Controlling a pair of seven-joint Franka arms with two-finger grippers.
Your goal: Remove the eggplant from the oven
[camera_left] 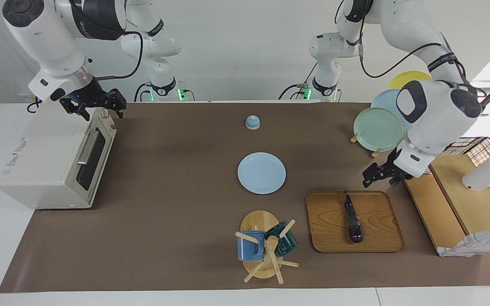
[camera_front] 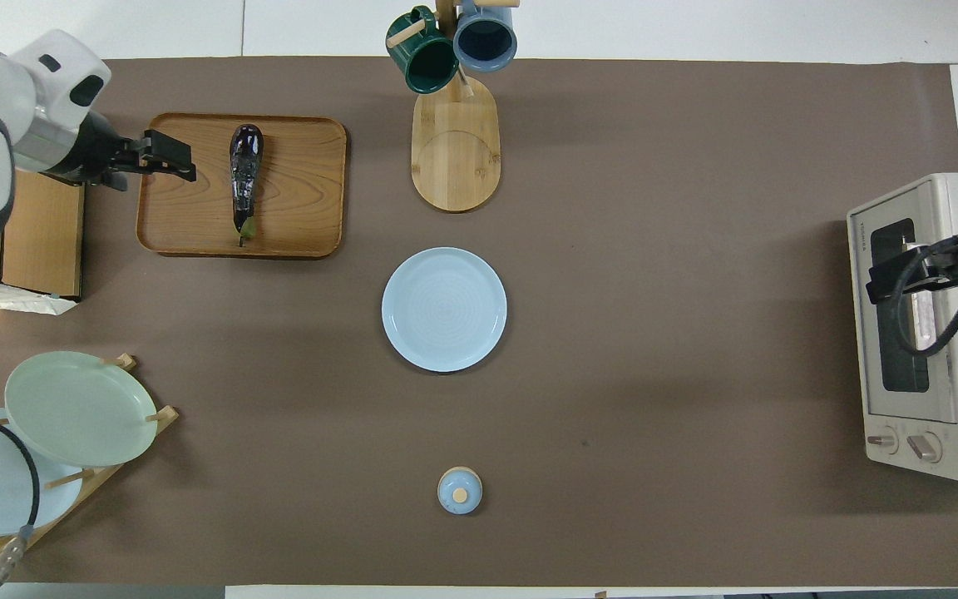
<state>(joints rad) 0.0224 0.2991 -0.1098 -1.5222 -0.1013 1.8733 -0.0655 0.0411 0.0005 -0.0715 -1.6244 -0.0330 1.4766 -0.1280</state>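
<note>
Left end effector (camera_left: 377, 177), fingers spread and empty, is hanging over the table beside the wooden tray (camera_left: 326, 238) where the eggplant (camera_left: 352, 221) is lying, risking rolling if nudged.

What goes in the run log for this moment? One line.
eggplant: lying on tray | oven: door shut | left gripper: open, empty | right gripper: open, over oven

- Both arms: glossy white rounded shells, dark grey joint caps and bands.
- Black cables loop loosely along each forearm.
- Black end effectors.
- Green lights glow at both bases.
</note>
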